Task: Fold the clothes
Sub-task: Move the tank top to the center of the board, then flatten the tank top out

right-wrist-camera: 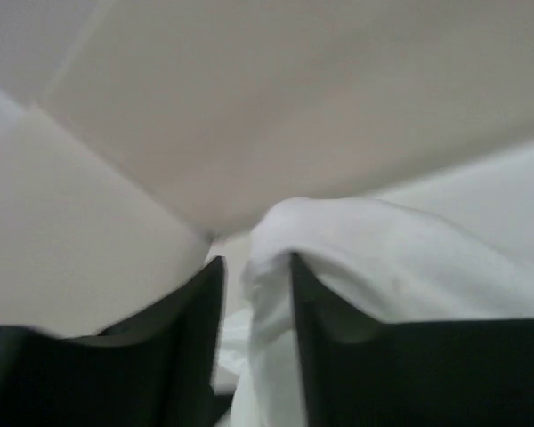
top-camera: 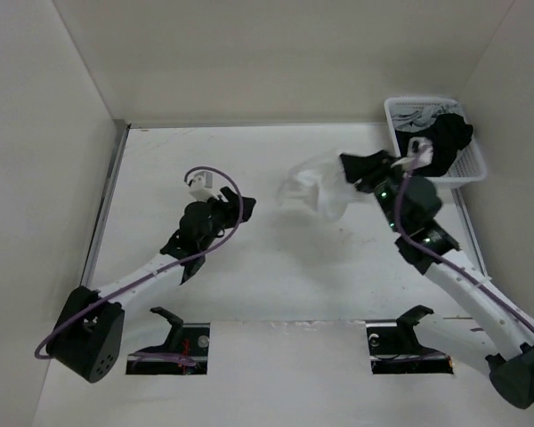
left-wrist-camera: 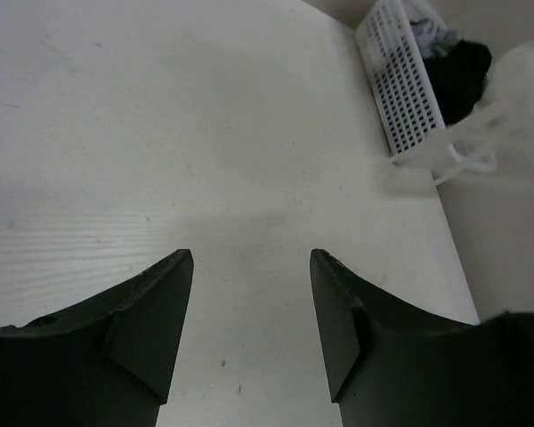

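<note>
Camisole (top-camera: 316,185) is pictured bunched and lifted off the table (top-camera: 276,276), just left of the basket (top-camera: 470,171), with its white fabric being let go by the opening fingers of the right gripper (right-wrist-camera: 254,267). No fold is judged to have been made. The garment has yet to be laid flat, smoothed and doubled over, so nearly the whole job is left. The left gripper (left-wrist-camera: 249,258) is held part open and empty over bare tabletop, well to the left of the basket. Black garments (top-camera: 447,140) are heaped inside the basket. Ample open surface for spreading is offered left of the basket and nearer the arms. Room is tight only beside the basket itself, where loose fabric could be snagged on the lattice.
</note>
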Robot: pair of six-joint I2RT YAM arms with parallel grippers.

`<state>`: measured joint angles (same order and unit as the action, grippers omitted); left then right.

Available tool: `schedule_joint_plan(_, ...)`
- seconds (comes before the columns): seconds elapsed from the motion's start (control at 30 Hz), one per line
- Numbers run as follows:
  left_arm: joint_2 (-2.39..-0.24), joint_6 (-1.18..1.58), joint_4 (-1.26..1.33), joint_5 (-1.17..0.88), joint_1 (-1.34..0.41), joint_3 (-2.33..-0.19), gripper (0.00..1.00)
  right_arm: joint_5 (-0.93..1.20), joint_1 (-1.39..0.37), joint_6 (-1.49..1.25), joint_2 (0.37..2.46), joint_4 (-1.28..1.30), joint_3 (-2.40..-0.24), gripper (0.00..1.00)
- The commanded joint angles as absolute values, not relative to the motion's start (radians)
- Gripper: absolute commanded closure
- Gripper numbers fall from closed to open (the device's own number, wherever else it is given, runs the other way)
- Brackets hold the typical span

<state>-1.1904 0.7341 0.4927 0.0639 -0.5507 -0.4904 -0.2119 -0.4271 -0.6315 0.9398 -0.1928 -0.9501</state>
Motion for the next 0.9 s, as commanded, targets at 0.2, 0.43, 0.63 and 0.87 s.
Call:
schedule_joint_plan(0.2, -1.089, 0.769, 0.347, 0.063, -0.432, -0.358, 0.45, -0.281, -0.686, -0.707, 0.965, -0.032, -0.579, 0.28)
schedule_joint_plan(0.43, -1.144, 0.741, 0.287, 0.141, -0.519, -0.344, 0.48, -0.351, -0.628, -0.860, 0.909, 0.083, -0.443, 0.73)
schedule_joint_plan(0.63, -1.316, 0.724, 0.276, 0.222, -0.559, -0.429, 0.48, -0.299, -0.611, -0.793, 1.179, -0.012, -0.552, 0.41)
schedule_joint_plan(0.87, -1.462, 0.739, 0.367, 0.206, -0.553, -0.514, 0.48, -0.273, -0.565, -0.765, 1.410, -0.109, -0.669, 0.47)
